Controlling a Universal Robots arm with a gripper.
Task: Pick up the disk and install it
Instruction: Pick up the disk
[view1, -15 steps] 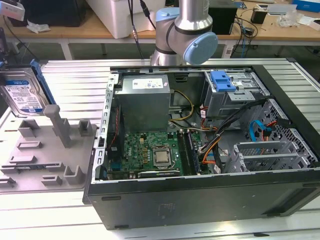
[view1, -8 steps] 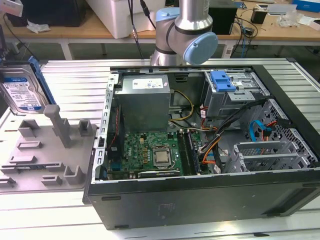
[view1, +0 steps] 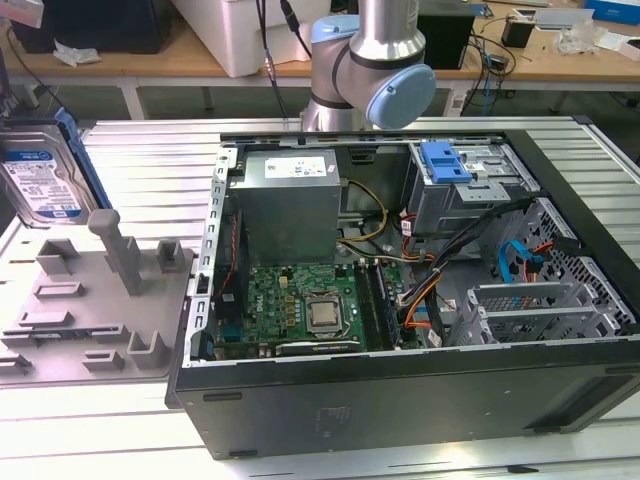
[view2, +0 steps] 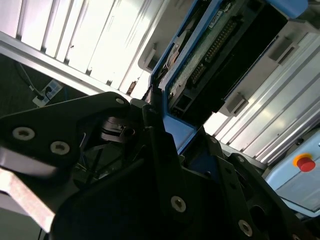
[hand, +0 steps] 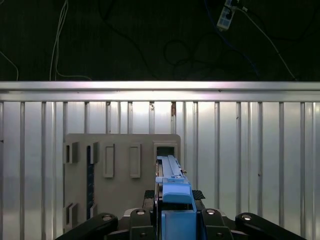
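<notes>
The disk (view1: 38, 180) stands on edge at the exterior view's far left, over the left end of the grey fixture (view1: 90, 300). Its white and blue label faces the camera and a blue carrier frames it. In the first wrist view the disk (hand: 170, 170) is seen edge-on, and my gripper (hand: 173, 196) is shut on its blue carrier with a black finger on each side. The second wrist view shows the disk (view2: 215, 50) from its green circuit-board side, with a black finger (view2: 159, 135) pressed against the blue frame. I cannot tell whether the disk still touches the fixture.
An open computer case (view1: 400, 420) lies on the slatted metal table to the exterior view's right of the fixture. Inside it are a power supply (view1: 290, 200), a motherboard (view1: 300, 310), cables and a drive cage with a blue latch (view1: 445, 160). A red button (view2: 305, 162) is off to the side.
</notes>
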